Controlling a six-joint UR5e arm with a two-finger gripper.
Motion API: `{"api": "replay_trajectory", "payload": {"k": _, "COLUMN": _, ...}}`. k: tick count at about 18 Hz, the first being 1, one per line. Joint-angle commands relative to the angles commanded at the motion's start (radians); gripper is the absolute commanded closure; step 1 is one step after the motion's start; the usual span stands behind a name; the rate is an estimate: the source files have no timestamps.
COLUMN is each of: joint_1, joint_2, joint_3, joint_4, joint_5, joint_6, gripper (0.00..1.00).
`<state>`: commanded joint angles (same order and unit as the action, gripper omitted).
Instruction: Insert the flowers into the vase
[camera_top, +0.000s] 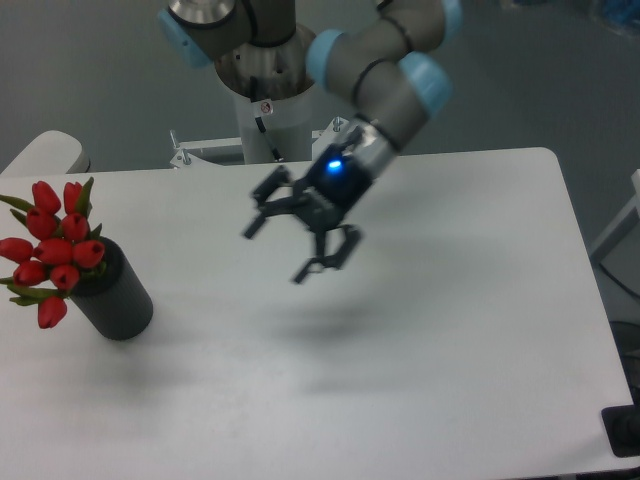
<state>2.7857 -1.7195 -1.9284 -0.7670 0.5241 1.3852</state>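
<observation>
The flowers (55, 245), a bunch of red tulip buds with green leaves, stand in the top hole of the vase (118, 298), a dark grey cylinder at the left of the white table. The stems are hidden inside it. My gripper (274, 252) hangs above the middle of the table, well to the right of the vase. Its two fingers are spread apart and hold nothing. A blue light glows on the wrist.
The white table (450, 330) has a rounded far right corner and a right edge near a white frame (620, 235). The arm's base (265, 110) stands at the back edge. A pale rounded object (45, 152) sits at the far left.
</observation>
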Motion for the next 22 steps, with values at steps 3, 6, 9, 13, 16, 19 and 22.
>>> {"api": "replay_trajectory", "payload": {"k": 3, "joint_1": 0.005, "joint_2": -0.005, "joint_3": 0.046, "joint_4": 0.005, "joint_5": 0.195, "joint_6": 0.011, "gripper": 0.00}}
{"api": "replay_trajectory", "payload": {"k": 6, "joint_1": 0.008, "joint_2": -0.020, "joint_3": 0.130, "joint_4": -0.006, "joint_5": 0.283, "joint_6": 0.003, "gripper": 0.00}}
{"api": "replay_trajectory", "payload": {"k": 9, "joint_1": 0.006, "joint_2": -0.040, "joint_3": 0.193, "joint_4": -0.041, "joint_5": 0.356, "joint_6": 0.002, "gripper": 0.00}}
{"api": "replay_trajectory", "payload": {"k": 13, "joint_1": -0.024, "joint_2": -0.071, "joint_3": 0.333, "joint_4": -0.145, "joint_5": 0.571, "joint_6": 0.020, "gripper": 0.00}}
{"api": "replay_trajectory", "payload": {"k": 16, "joint_1": -0.064, "joint_2": -0.091, "joint_3": 0.416, "joint_4": -0.265, "joint_5": 0.678, "joint_6": 0.104, "gripper": 0.00}}
{"api": "replay_trajectory", "payload": {"k": 19, "joint_1": -0.099, "joint_2": -0.109, "joint_3": 0.465, "joint_4": -0.322, "joint_5": 0.804, "joint_6": 0.195, "gripper": 0.00}}
{"api": "replay_trajectory", "payload": {"k": 22, "joint_1": -0.130, "joint_2": -0.120, "joint_3": 0.497, "joint_4": -0.373, "joint_5": 0.881, "joint_6": 0.245, "gripper": 0.00}}
